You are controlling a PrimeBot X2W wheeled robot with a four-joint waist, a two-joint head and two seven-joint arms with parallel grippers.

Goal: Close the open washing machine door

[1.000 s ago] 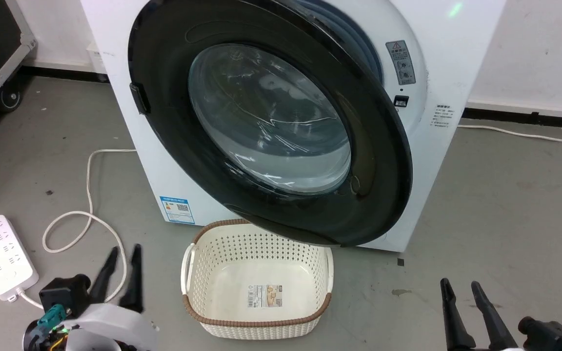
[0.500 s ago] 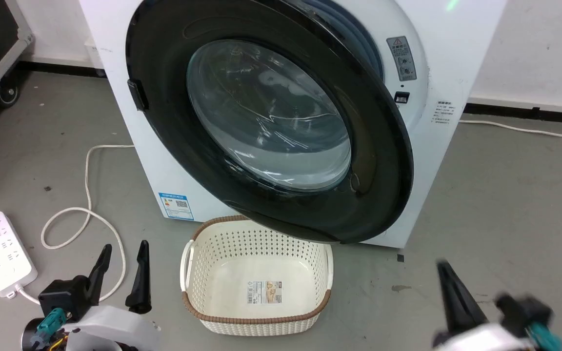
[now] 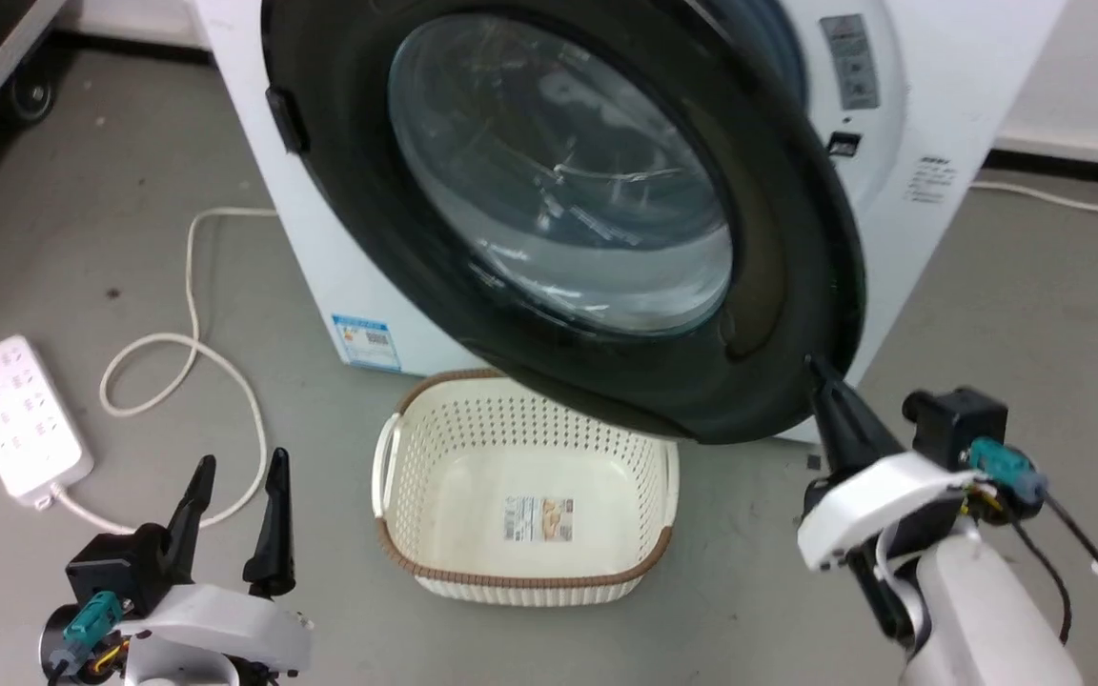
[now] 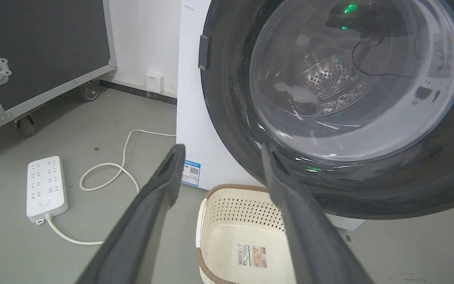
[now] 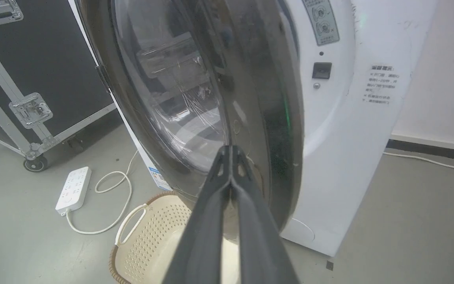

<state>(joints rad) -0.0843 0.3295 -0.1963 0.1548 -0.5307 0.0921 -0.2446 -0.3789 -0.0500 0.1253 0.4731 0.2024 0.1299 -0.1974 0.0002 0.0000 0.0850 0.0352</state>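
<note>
Head: I see the washing machine door point(image 3: 349, 191) ajar, swung out from the washing machine point(image 3: 320, 276) above the cream basket point(image 3: 473, 419). Left gripper point(image 3: 242, 459) is low left, fingers spread, nothing between them. Right gripper point(image 3: 821, 376) has fingers pressed together, tips at the door's lower right rim.
Left wrist: spread fingers, well apart from door and basket.
Right wrist: closed tips just at the door's outer edge; can't confirm contact.
</note>
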